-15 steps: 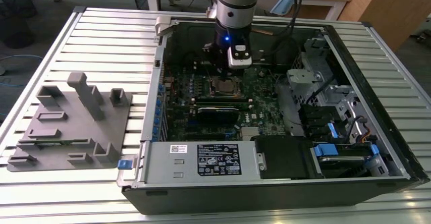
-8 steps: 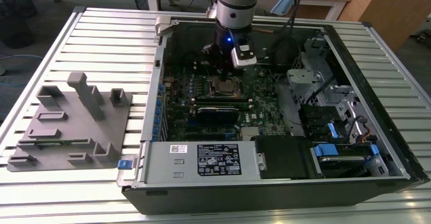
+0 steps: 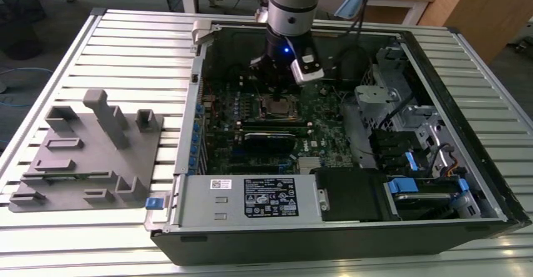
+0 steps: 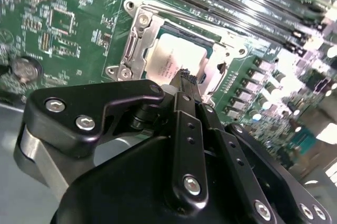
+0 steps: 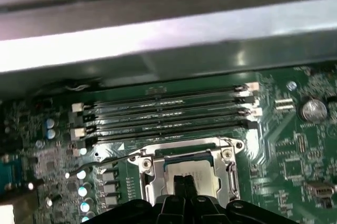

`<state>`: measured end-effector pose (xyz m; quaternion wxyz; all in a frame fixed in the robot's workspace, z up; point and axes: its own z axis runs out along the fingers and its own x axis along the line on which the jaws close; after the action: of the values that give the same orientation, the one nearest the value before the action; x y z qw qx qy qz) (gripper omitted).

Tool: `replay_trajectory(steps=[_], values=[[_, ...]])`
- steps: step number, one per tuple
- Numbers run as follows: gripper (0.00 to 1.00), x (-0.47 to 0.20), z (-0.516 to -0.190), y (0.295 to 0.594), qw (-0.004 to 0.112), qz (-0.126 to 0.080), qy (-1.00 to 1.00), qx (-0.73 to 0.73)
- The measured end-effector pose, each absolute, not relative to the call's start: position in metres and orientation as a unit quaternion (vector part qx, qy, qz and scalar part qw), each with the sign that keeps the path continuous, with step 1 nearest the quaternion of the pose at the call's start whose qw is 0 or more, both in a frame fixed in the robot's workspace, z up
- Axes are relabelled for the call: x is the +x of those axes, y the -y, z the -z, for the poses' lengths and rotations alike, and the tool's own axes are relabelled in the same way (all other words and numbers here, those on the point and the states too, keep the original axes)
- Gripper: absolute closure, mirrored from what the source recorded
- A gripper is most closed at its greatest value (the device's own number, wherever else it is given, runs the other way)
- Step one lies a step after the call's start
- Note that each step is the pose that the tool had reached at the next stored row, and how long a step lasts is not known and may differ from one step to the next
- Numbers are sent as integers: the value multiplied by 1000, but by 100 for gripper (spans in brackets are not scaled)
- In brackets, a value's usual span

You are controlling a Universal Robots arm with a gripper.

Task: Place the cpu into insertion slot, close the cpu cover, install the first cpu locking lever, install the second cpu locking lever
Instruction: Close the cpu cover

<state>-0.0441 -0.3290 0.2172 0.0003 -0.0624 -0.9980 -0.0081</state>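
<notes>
The cpu (image 4: pixel 172 54) lies flat in the insertion slot (image 3: pixel 278 106) on the green board, its dull silver top facing up. The silvery cpu cover (image 4: pixel 136 45) frames it and appears to lie down around it, as the first wrist view also shows of the cpu (image 5: pixel 194 170) and the cover (image 5: pixel 228 174). A thin wire lever (image 5: pixel 118 155) runs out from the socket's side. My gripper (image 4: pixel 184 78) hangs just above the cpu's edge with its black fingers pressed together and nothing between them. The exterior view shows the gripper (image 3: pixel 278 96) reaching down into the open computer case.
Long black memory slots (image 5: pixel 168 111) lie just beyond the socket. A coin battery (image 5: pixel 314 109) sits on the board. A black card (image 3: pixel 268 141) and the power supply (image 3: pixel 249 197) lie nearer the case front. A grey fixture tray (image 3: pixel 92 152) stands at the exterior view's left.
</notes>
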Motion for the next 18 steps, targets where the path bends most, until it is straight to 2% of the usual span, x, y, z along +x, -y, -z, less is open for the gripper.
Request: replay_trajectory(steps=[7, 12, 18], values=[[89, -44, -216, 329, 1, 7, 1000, -4], [89, -48, -216, 329, 1, -2, 1000, -1], [89, -57, -214, 329, 1, -5, 1000, -8]])
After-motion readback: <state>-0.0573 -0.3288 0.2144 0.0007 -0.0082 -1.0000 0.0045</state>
